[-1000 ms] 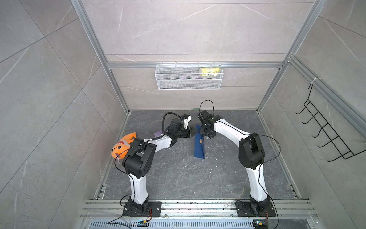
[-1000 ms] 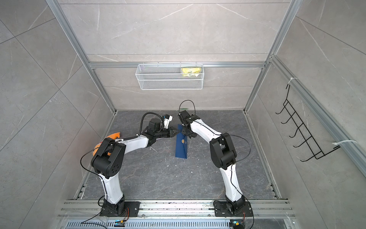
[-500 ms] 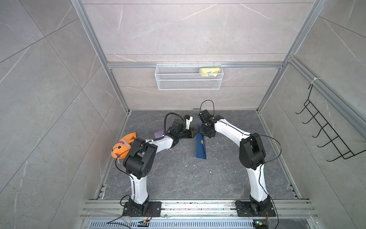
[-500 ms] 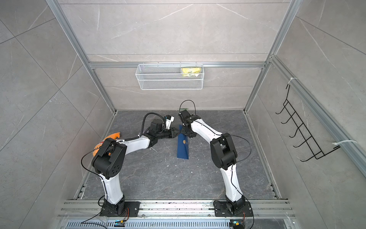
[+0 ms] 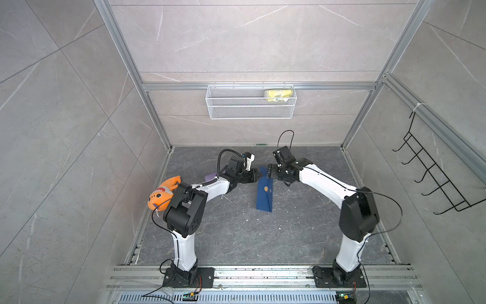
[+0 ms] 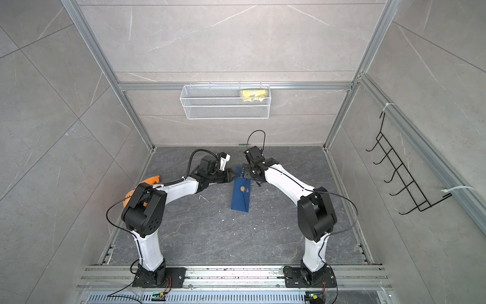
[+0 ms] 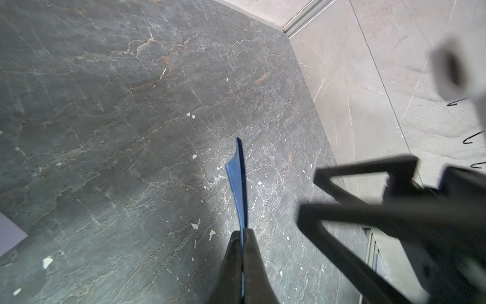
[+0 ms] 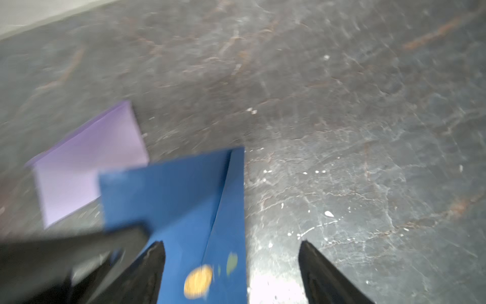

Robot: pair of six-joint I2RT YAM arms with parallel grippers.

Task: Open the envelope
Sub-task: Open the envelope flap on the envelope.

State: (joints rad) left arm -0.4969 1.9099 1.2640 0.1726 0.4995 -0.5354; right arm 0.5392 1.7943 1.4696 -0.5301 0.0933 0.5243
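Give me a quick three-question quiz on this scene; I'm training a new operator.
1. True or false: the left gripper is shut on an edge of the envelope.
2. Pick one. The right gripper has its jaws: A) open, B) shut on the seal, C) out of view.
3. Fill in: the sheet lying on the floor beyond the envelope is coloured ____.

Key: 1 true; 2 A; 3 purple.
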